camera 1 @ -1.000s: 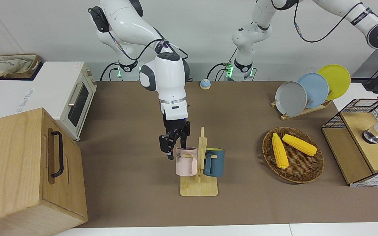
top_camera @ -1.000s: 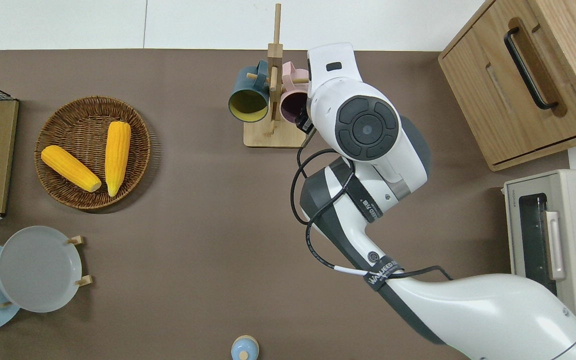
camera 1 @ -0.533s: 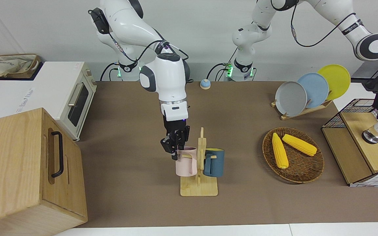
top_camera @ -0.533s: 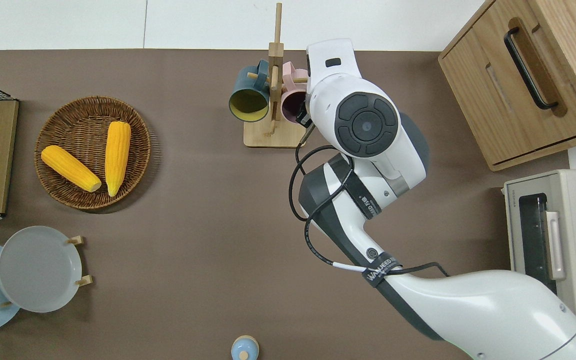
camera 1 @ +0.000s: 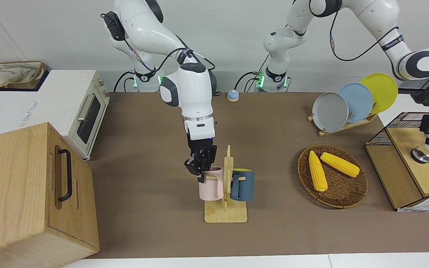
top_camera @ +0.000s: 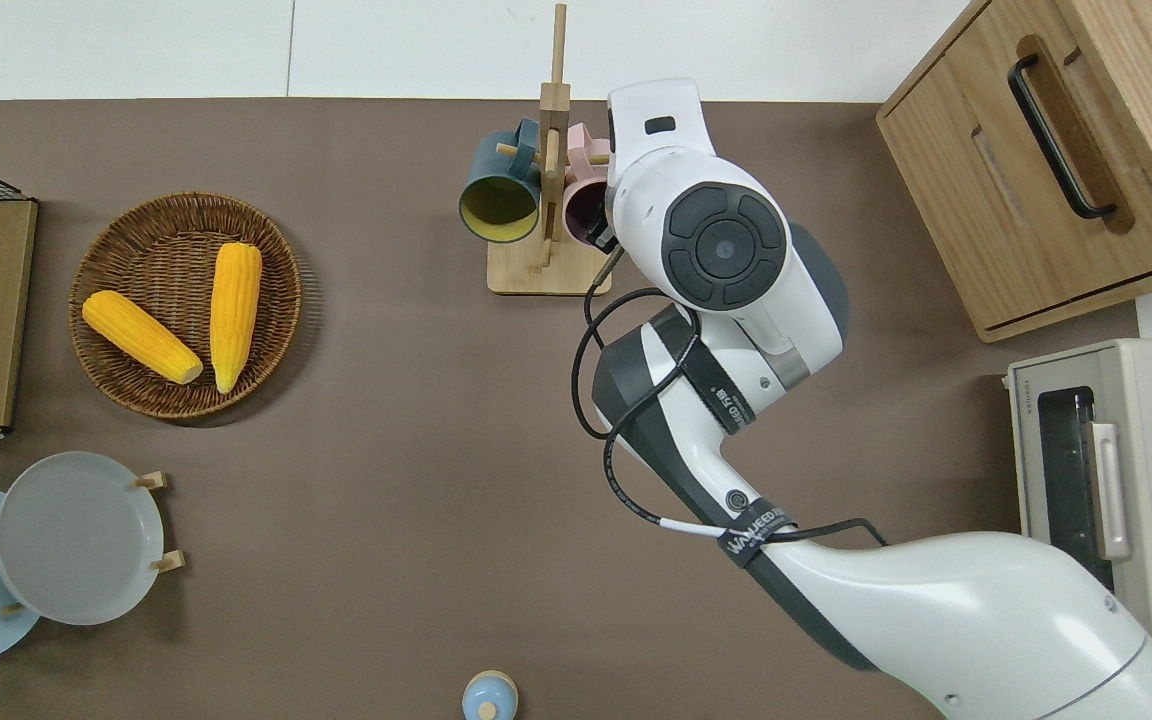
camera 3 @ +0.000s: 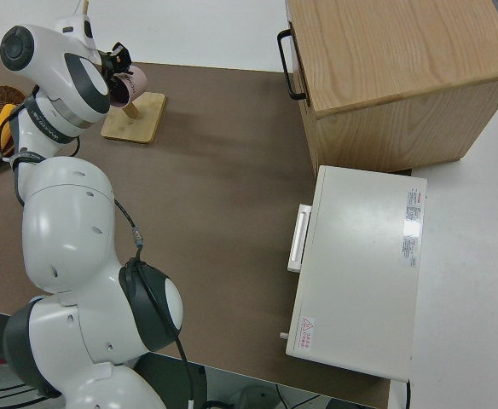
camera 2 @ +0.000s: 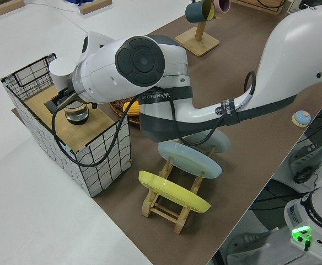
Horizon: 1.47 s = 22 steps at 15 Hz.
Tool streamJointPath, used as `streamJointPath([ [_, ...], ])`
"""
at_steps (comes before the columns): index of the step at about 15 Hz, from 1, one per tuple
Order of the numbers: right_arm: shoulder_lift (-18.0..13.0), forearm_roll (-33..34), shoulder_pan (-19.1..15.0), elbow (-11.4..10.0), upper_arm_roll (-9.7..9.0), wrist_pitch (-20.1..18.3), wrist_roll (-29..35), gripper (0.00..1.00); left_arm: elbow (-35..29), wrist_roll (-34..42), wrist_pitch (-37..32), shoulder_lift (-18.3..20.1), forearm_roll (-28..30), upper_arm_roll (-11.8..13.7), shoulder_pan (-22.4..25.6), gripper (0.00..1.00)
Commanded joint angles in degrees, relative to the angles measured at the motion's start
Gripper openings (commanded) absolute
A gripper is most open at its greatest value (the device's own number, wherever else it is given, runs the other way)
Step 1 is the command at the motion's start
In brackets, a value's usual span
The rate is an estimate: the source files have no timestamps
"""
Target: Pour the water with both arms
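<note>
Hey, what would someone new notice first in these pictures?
The right gripper sits at the rim of the pink mug, which hangs on the wooden rack mid-table beside a blue mug. Toward the left arm's end, two yellow corn cobs lie in a wicker basket.

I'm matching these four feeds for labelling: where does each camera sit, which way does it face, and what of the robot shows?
Front: across the table, facing the robots; both arms, right claw at the pink mug.
Overhead: straight down; right arm only.
Left side: raised at the left arm's end; left arm over the wire basket.
Right side: above the right arm; that arm reaching to the mug rack.
Front and overhead share the rack, corn basket and toaster oven.
</note>
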<state>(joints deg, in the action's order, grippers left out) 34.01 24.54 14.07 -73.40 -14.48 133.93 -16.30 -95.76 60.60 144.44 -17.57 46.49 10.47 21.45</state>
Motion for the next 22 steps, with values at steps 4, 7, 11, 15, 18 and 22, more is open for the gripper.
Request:
streamJointPath([
  [4,1.6,1.6,-0.1,1.7,-0.46,0.3,3.2,0.084,-0.5,1.8,2.3,-0.2,1.9,-0.7,-0.2,0.99],
  [7,1.6,1.5,-0.1,1.7,-0.46,0.1,3.3,0.05,-0.3,1.9,2.7,-0.8,2.2,-0.7,-0.2,0.99],
  [11,1.6,1.3,-0.2,1.6,-0.46,0.0,3.3,0.014,0.0,2.2,2.7,-1.6,2.6,-0.7,-0.2,0.99],
  [15,1.6,1.1,-0.2,1.6,-0.37,-0.1,3.3,0.0,0.0,2.2,2.7,-1.7,2.9,-0.7,-0.2,0.72],
  [18,1.6,1.1,-0.2,1.6,-0.29,-0.1,3.3,0.0,0.0,1.9,2.8,-1.7,2.9,-0.7,-0.3,0.2],
  [22,1.2,0.5,-0.1,1.5,-0.11,-0.2,3.3,0.0,0.0,1.4,2.7,-1.7,2.9,-0.7,-0.4,0.0],
])
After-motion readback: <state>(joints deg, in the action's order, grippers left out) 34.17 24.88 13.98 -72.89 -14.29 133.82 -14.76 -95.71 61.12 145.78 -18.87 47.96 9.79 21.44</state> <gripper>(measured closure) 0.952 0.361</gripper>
